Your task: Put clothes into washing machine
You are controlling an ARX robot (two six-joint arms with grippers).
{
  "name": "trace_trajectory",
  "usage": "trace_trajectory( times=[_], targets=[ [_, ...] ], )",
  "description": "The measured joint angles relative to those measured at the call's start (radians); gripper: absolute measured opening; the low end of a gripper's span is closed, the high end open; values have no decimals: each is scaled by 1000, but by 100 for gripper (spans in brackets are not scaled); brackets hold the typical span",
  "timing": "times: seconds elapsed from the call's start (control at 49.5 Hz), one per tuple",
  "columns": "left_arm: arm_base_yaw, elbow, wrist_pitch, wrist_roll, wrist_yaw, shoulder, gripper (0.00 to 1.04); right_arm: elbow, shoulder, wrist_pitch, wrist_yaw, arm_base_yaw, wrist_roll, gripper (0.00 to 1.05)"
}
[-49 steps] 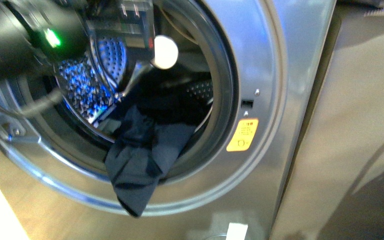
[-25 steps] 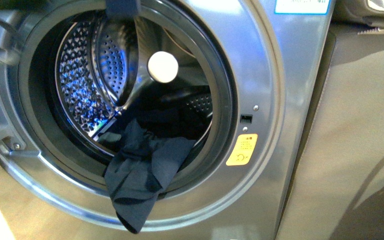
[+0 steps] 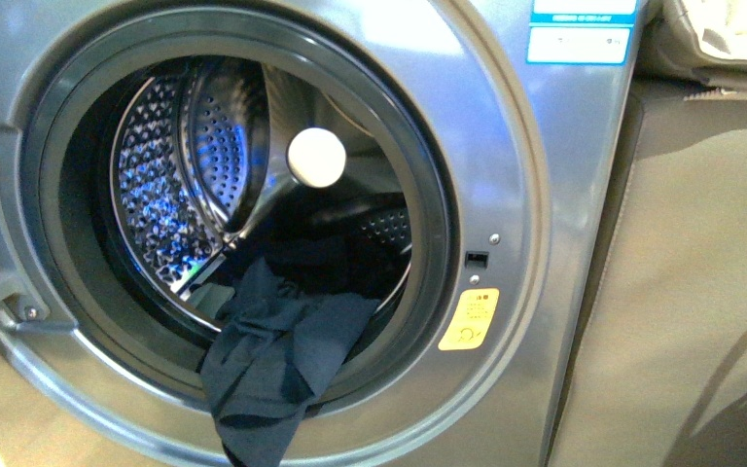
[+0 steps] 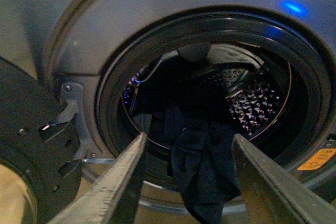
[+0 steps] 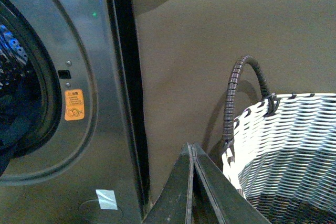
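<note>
The silver-grey washing machine fills the front view with its round porthole open and its steel drum showing. The dark navy clothes lie half in the drum and hang out over the lower black rim. In the left wrist view the clothes hang between my open left gripper, which is in front of the porthole and apart from the fabric. My right gripper is shut and empty, beside the machine near a basket. Neither gripper shows in the front view.
A beige flat-sided cabinet stands right of the machine, with folded cream fabric on top. A white woven basket with a dark handle sits in front of the cabinet. The open door's hinge is at the porthole's left side.
My left arm, which blocked the upper left of the front view, has drawn back out of it. The view has shifted slightly. The clothes stay draped over the rim.
</note>
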State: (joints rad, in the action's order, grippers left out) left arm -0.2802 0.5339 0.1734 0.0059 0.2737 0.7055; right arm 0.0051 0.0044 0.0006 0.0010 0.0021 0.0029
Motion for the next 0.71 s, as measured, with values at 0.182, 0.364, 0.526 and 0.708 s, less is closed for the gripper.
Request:
trace_trajectory(
  times=[0.182,0.364,0.526,0.708],
  targets=[
    [71,-152,51,-4,-76,-104,21,0,0,0,0,0,0,2],
    [147,-298,83,-7,-147,-204,4,0,0,0,0,0,0,2],
    [235,-362,85,-7,-254,-271,4,0,0,0,0,0,0,2],
    [278,-416,80,-7,-270,-333,4,0,0,0,0,0,0,2]
  ],
)
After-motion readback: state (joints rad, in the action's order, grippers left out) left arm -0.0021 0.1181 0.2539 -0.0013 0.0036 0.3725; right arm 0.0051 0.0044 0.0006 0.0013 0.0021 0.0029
